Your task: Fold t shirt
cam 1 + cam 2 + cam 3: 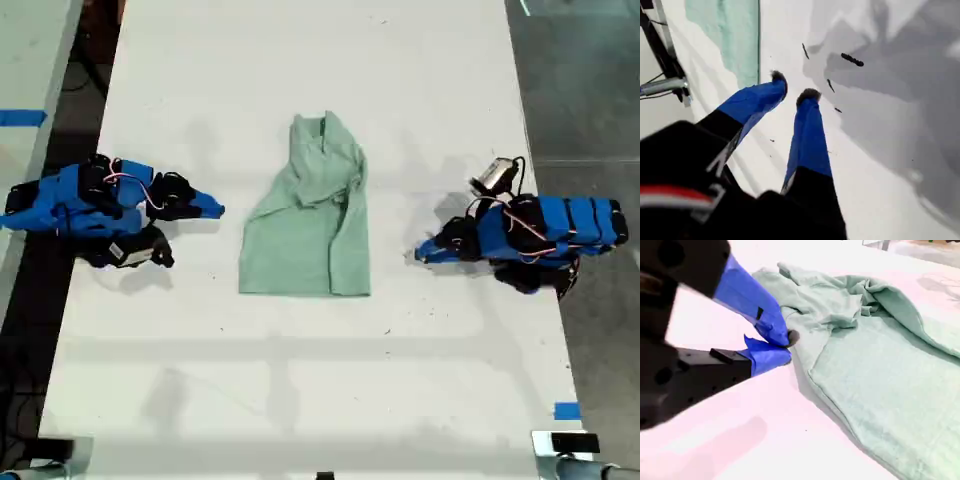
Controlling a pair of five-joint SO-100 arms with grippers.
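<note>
Midway across the white table (300, 390) lies the t shirt (305, 240), pale mint green, folded lengthwise into a narrow panel; its straight hem lies toward the exterior view's bottom, and its collar end, bunched and wrinkled, toward that view's top; one long side is doubled over in a creased band. We see it flat on the tabletop, touched by nothing.

Our second gripper (789, 342) sits low over the table just beside the shirt's edge, its blue jaws pressed together at the tips with no cloth between them. Our first gripper (792, 87) hovers over bare table with a small gap between its blue fingers (807, 135) and nothing in that gap; the shirt shows only as a green strip beyond them.

At the exterior view's left and right, a blue arm (90, 205) and another arm (545, 232) flank the shirt, each pointing toward it and apart from it; we cannot tell which is which.
</note>
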